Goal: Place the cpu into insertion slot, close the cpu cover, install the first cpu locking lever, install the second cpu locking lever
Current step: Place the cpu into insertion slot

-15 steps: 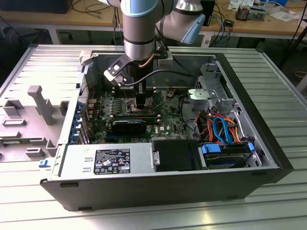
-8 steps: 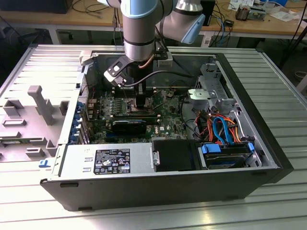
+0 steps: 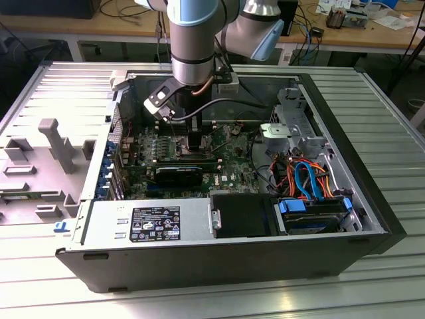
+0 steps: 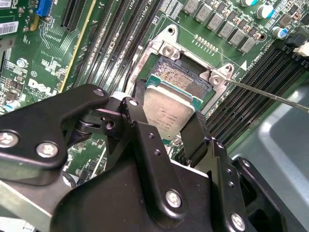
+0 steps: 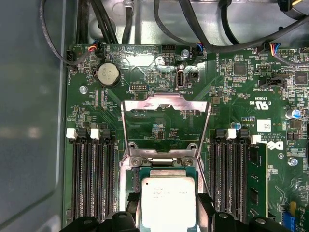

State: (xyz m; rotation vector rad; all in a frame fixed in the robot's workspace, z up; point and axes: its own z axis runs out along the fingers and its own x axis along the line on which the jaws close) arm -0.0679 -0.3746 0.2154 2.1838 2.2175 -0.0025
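In both wrist views my gripper (image 4: pixel 166 116) (image 5: pixel 168 203) is shut on the cpu (image 4: pixel 164 108) (image 5: pixel 168 198), a flat square chip with a dull silvery top, one black finger on each of two opposite edges. The cpu hangs low over the near part of the insertion slot (image 4: pixel 179 77), whose field of fine pins shows beyond it. Whether chip and slot touch I cannot tell. The cpu cover (image 5: pixel 164 103) is flipped open and lies back over the green board. A thin locking lever (image 4: pixel 270 95) stands free beside the slot. In the exterior view the gripper (image 3: pixel 198 136) reaches down into the open computer case.
Long black memory slots (image 5: pixel 91 179) (image 5: pixel 231 174) flank the socket, one with a green module (image 5: pixel 256 179) in it. A coin battery (image 5: pixel 107 75) and black cables (image 5: pixel 104 21) lie beyond the cover. Orange and blue cables (image 3: pixel 305 176), a drive cage (image 3: pixel 289 129) and the power supply (image 3: pixel 149 222) crowd the case.
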